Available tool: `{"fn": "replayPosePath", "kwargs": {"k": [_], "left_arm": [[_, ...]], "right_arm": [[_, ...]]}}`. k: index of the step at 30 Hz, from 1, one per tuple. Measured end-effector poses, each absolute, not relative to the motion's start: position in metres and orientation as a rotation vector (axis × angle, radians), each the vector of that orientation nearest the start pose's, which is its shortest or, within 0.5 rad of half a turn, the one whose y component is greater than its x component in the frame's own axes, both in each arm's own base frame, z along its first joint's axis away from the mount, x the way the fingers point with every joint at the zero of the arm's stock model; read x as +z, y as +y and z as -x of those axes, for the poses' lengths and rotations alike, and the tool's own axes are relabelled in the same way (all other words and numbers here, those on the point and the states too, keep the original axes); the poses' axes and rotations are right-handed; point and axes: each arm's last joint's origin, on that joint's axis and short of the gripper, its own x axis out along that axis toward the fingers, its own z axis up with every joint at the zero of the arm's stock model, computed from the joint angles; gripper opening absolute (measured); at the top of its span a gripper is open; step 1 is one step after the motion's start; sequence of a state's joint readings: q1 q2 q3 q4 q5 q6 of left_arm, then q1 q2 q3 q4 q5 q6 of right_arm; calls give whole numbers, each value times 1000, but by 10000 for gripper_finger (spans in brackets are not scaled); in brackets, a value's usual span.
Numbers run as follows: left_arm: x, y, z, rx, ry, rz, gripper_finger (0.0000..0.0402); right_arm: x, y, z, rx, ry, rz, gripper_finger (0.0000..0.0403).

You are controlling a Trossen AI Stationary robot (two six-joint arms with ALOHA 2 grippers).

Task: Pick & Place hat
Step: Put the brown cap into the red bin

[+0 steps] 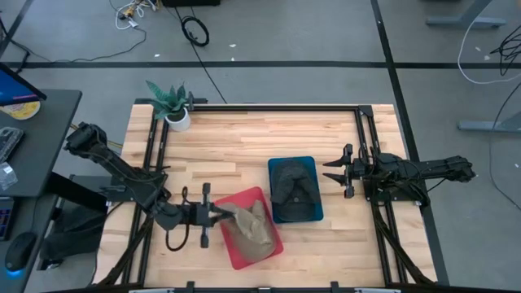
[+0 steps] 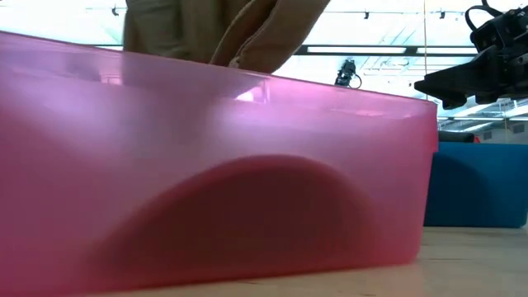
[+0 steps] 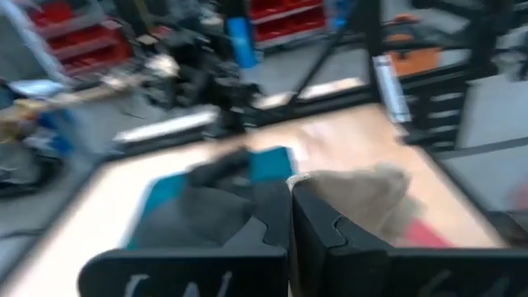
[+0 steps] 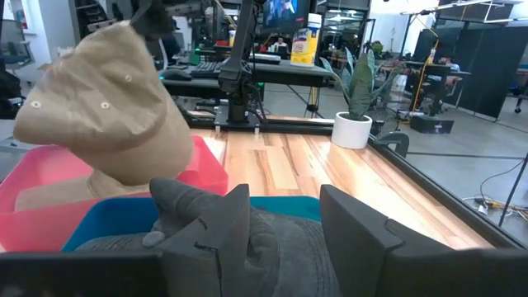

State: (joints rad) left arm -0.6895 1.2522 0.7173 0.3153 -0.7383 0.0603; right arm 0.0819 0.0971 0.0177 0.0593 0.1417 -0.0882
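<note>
Overhead, a butcher-block wooden table (image 1: 244,138) of pale glued strips carries two shallow rectangular plastic bins. The red bin (image 1: 273,244), translucent and set askew, lies at the near edge; seen from table height its wall (image 2: 206,165) glows pink with a rounded dark shadow behind it. The blue bin (image 1: 313,213), opaque and squarer to the table, stands just right of it and a little farther back.

The left gripper (image 1: 213,215) reaches in from the left at the red bin's left edge, its jaws closed on the crown of a tan fabric hat (image 1: 248,224). The hat is soft and creased, with small eyelets (image 4: 103,105) in its side, and in the right wrist view it hangs lifted above the red bin (image 4: 33,190), its lower folds near the bin rim.

A dark grey hat (image 1: 295,189), matte and crumpled, fills the blue bin.

The right gripper (image 1: 335,171) hovers at the blue bin's right edge, jaws set apart and holding nothing.

A potted plant (image 1: 172,104) with stiff pointed leaves in a white pot stands at the far left corner.
</note>
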Motion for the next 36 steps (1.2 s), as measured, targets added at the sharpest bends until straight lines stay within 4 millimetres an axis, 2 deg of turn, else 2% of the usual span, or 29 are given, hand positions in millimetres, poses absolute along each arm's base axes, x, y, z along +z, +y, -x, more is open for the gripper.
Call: {"fn": "replayPosePath", "kwargs": {"k": [10,13,16,20,25,28,36], "left_arm": [[275,-141,-225,292,147,-350,3],[278,-134,-228,359,130,-335,3],[279,-131,-233,330,105,-263,2],[267,-136,-242,268,118,-153,2],[233,-155,-256,105,204,-24,2],[219,-165,-257,56,245,10,2],[213,-179,-249,-6,288,65,2]], "right_arm": [[168,4,-103,-59,23,90,155],[168,4,-103,-59,23,91,155],[168,4,-103,-59,23,90,155],[168,4,-103,-59,23,91,155],[168,4,-103,-59,23,90,155],[168,4,-103,-59,22,90,155],[168,4,-103,-59,23,90,155]]}}
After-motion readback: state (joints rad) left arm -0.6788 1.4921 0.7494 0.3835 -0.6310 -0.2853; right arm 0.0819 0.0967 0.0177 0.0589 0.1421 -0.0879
